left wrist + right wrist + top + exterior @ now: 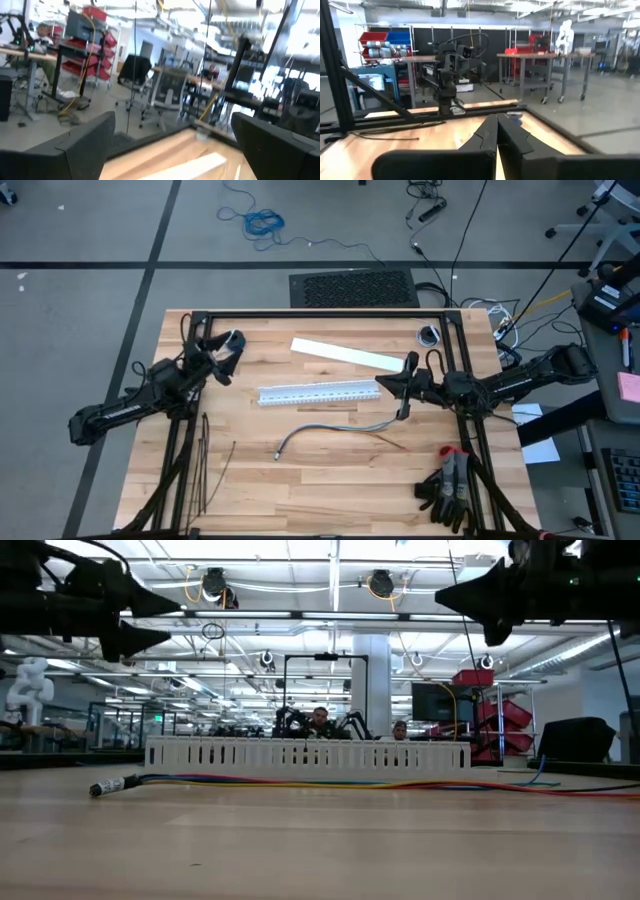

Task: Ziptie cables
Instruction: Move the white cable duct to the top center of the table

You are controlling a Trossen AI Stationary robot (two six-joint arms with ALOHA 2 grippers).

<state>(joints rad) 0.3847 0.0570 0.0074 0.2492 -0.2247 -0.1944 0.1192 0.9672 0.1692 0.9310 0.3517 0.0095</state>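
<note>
The cables lie loose on the wooden table, in front of the duct, with their dark tip toward the near left; the low view shows them flat on the top. The zipties are thin black strips lying flat near the table's left front. My left gripper hangs open above the far left of the table, its fingers apart in its wrist view. My right gripper is shut and raised over the middle right, above the duct's end. Neither touches anything.
A long white slotted duct lies across the middle, with a flat white strip behind it. Black and red gloves sit at the near right corner and a tape roll at the far right. Bare wood shows at the near middle.
</note>
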